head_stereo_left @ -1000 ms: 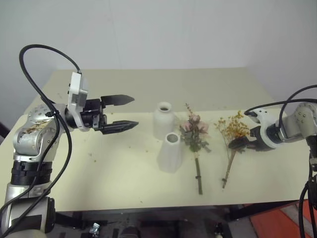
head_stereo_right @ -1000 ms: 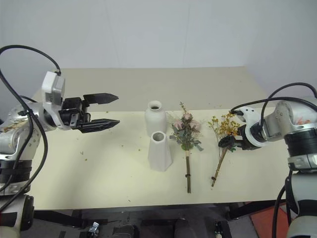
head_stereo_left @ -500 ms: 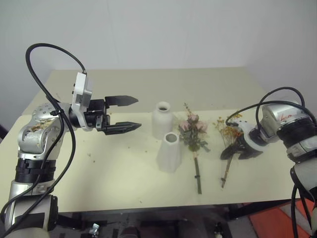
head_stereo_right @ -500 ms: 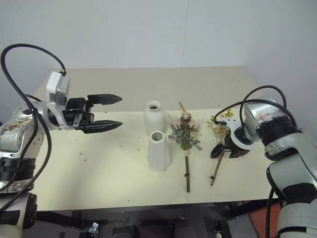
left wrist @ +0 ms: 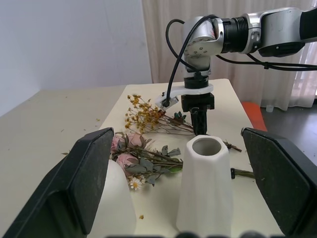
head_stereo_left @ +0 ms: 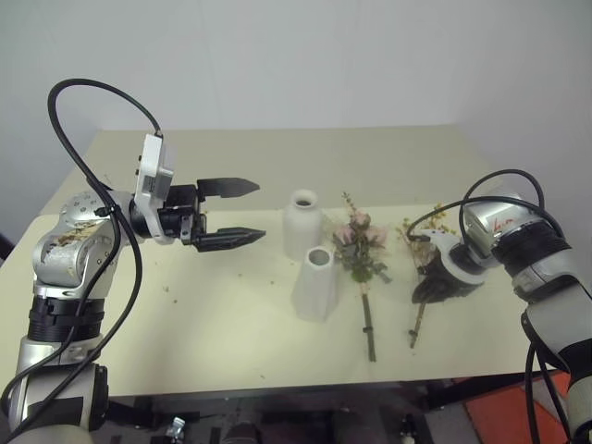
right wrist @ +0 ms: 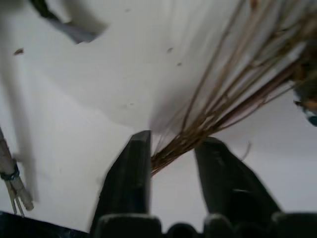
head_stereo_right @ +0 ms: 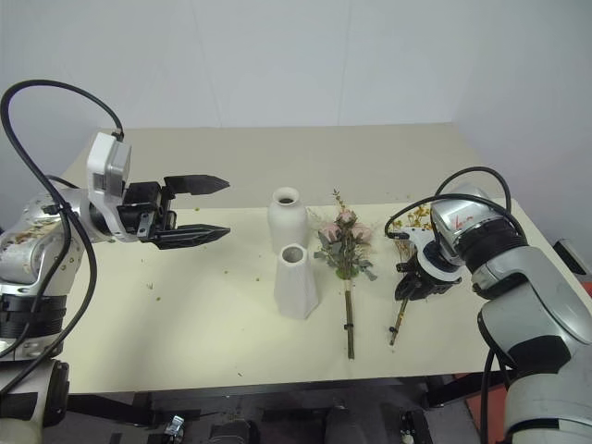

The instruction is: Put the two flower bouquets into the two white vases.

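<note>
The yellow-orange dried bouquet (head_stereo_left: 424,237) lies on the table at the right, its thin tan stems (right wrist: 218,106) running toward the front edge. My right gripper (head_stereo_left: 433,289) points down at those stems and is closing on them; the bundle sits between its fingers (right wrist: 133,163), not yet pinched. The pink rose bouquet (head_stereo_left: 361,242) lies flat just left of it. Two white vases stand upright at the centre: the rounded one (head_stereo_left: 302,227) behind, the tapered one (head_stereo_left: 316,287) in front. My left gripper (head_stereo_left: 254,211) hovers open and level to the vases' left, holding nothing.
The pale table (head_stereo_left: 231,324) carries scattered flower crumbs (head_stereo_left: 168,289) on its left half. Its front edge runs close below the bouquets' stem ends. A white wall stands behind the table.
My right gripper has dropped and swung in over the yellow bouquet's stems, tipped downward, and its fingers are closing on them. The left arm has held still.
</note>
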